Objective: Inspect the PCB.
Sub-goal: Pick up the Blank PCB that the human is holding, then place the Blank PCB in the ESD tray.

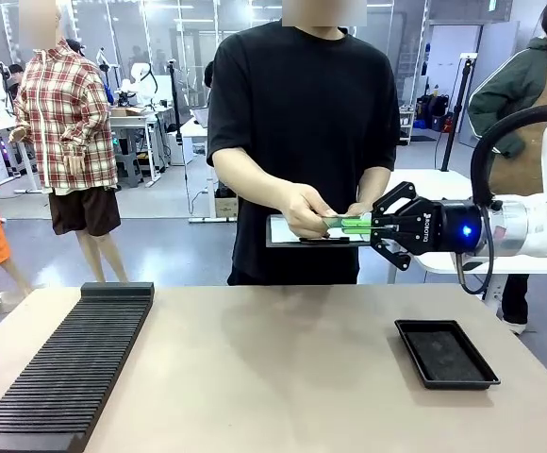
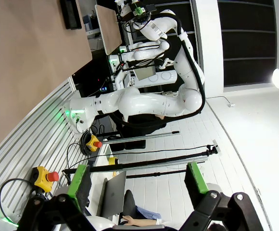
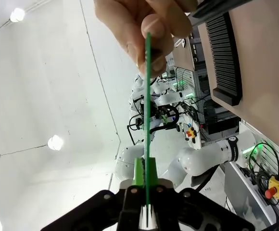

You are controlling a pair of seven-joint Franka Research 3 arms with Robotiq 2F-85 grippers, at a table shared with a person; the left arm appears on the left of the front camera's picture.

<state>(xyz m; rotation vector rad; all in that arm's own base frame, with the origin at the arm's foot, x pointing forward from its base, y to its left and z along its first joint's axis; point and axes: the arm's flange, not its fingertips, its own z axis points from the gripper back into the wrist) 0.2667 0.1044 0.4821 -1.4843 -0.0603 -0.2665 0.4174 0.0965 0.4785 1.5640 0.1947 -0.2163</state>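
Spans the full width below the right gripper (image 1: 347,224) as a tan table (image 1: 273,377). Carries a black shallow tray (image 1: 446,354) lying flat beneath the gripper, a little toward its wrist side and nearer the robot. Holds a long black ribbed rack (image 1: 71,368) well off in the direction the gripper points, at the table's left edge.

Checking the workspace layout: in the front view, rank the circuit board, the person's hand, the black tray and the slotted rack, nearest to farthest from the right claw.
1. Circuit board, clamped in the right claw.
2. Person's hand, holding the board's other end.
3. Black tray, on the table, right side.
4. Slotted rack, at the table's far left.
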